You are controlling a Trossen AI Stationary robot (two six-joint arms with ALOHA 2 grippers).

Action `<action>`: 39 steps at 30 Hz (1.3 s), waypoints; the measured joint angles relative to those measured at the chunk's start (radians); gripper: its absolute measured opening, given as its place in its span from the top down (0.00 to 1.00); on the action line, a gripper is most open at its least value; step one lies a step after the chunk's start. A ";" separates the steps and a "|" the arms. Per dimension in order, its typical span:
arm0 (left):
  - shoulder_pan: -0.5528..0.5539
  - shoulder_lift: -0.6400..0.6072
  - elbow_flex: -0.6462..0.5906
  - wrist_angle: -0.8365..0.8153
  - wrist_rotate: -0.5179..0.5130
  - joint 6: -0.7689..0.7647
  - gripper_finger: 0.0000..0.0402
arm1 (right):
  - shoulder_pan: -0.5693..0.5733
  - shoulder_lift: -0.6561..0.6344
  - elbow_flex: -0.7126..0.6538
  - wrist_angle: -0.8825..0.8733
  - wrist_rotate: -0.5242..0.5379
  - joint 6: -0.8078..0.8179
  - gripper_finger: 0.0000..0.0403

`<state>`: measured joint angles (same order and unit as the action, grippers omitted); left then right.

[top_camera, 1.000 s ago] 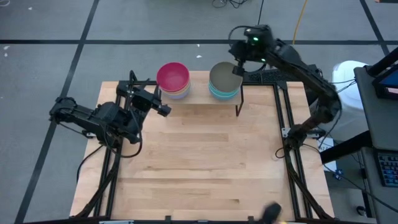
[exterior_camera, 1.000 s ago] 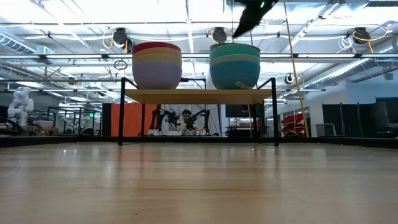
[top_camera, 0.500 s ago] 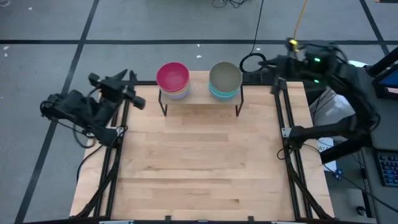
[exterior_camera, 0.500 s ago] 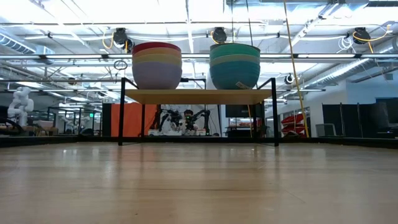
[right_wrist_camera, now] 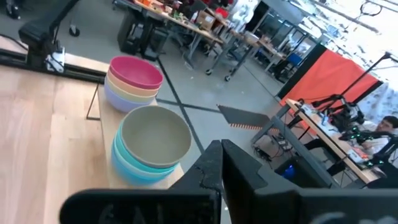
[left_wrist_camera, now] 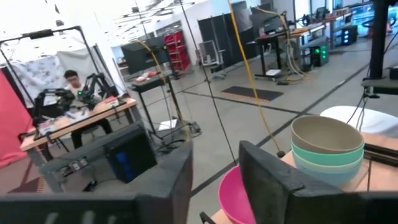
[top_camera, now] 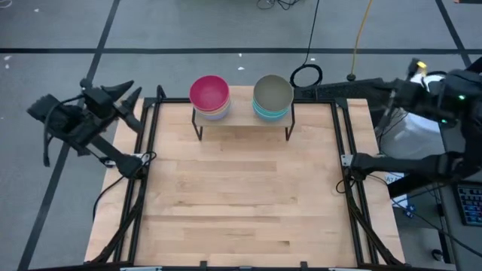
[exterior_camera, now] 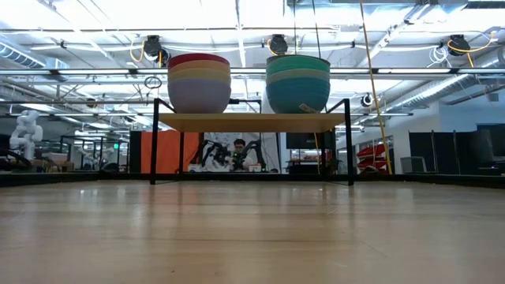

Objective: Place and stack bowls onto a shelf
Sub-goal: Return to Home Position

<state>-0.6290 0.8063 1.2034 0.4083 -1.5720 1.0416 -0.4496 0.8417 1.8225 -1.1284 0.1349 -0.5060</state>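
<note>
Two stacks of bowls stand on the shelf [top_camera: 241, 119] at the table's far edge. The left stack [top_camera: 209, 96] has a magenta bowl on top, the right stack [top_camera: 273, 96] an olive-grey one over cyan. In the low view both stacks [exterior_camera: 199, 83] [exterior_camera: 298, 83] rest on the shelf board [exterior_camera: 251, 121]. My left gripper [top_camera: 124, 94] hangs open beyond the table's left edge, pointing toward the shelf. My right gripper [top_camera: 352, 77] is shut, beyond the far right corner, well clear of the bowls. Its own wrist view [right_wrist_camera: 221, 171] looks down on both stacks.
Black frame rails run along the table's left [top_camera: 143, 188] and right [top_camera: 350, 188] sides. A black cable loop [top_camera: 306, 75] lies on the floor behind the shelf. Bare wooden tabletop [top_camera: 241, 203] stretches in front of the shelf. A person [exterior_camera: 239, 150] sits in the room behind.
My right gripper has left its place over the olive-grey stack and swung away toward the table's right, past the far right corner. My left arm has pulled back from beside the magenta stack to beyond the table's left edge. The bowls have stayed put.
</note>
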 joint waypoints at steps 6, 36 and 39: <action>-0.018 -0.051 0.000 -0.036 0.005 0.033 0.88 | 0.000 -0.067 0.000 -0.043 0.000 -0.001 1.00; -0.101 -0.380 0.001 -1.130 0.573 -0.835 0.98 | -0.041 -0.359 -0.001 -0.264 -0.005 0.129 1.00; -0.101 -0.382 0.001 -1.283 0.745 -1.025 0.98 | -0.048 -0.359 -0.009 -0.277 -0.009 0.161 1.00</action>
<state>-0.7300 0.4240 1.2045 -0.8745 -0.8273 0.0171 -0.4978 0.4828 1.8134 -1.4055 0.1263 -0.3451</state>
